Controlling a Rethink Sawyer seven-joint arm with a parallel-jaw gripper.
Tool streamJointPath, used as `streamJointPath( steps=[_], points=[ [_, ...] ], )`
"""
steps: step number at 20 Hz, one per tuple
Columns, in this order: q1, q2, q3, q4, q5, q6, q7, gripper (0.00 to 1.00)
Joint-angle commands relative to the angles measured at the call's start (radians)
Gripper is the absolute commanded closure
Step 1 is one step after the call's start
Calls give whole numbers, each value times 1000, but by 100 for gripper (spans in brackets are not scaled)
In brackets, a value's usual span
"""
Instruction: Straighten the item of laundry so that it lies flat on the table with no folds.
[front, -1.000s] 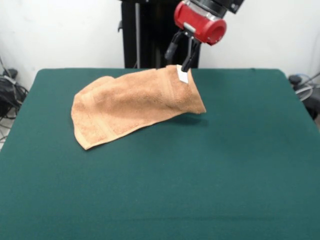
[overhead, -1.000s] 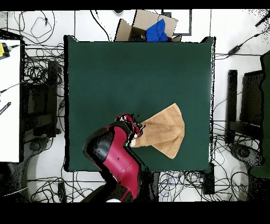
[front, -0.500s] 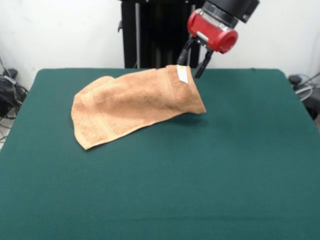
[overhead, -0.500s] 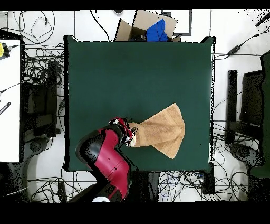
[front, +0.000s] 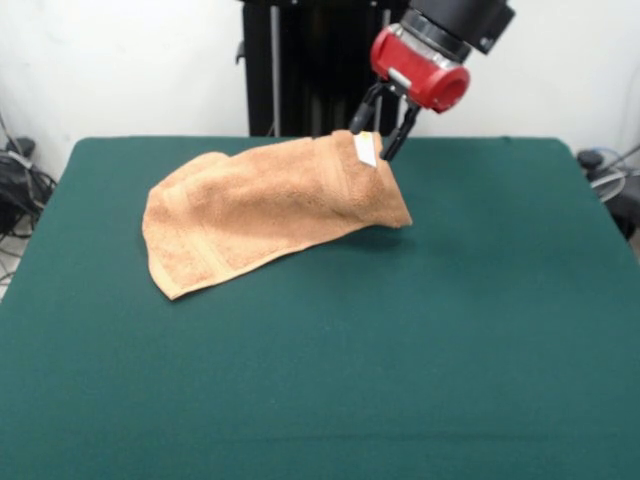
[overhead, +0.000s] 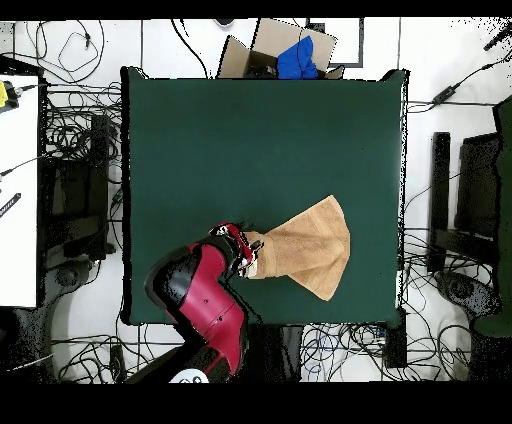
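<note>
The item of laundry, a peach-orange terry towel, lies folded over on the green table, left of centre toward the far edge. Its right end rises in a peak bearing a small white tag. My gripper hangs just over that peak, open, with one finger on each side of the tag corner; I cannot tell whether they touch the cloth. From overhead, the towel fans out to the right of the gripper, near the table's lower edge.
In the overhead view a cardboard box holding something blue sits just beyond the table's top edge. Cables crowd the floor on all sides. A white desk stands at the left.
A second ago the fingers were open at the towel's tag corner. The gripper has since shifted slightly to the right. The towel keeps its shape.
</note>
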Motion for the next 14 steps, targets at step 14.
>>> streamJointPath(
  steps=[14],
  points=[
    [-21,27,92,-40,-177,286,12,0]
  ],
)
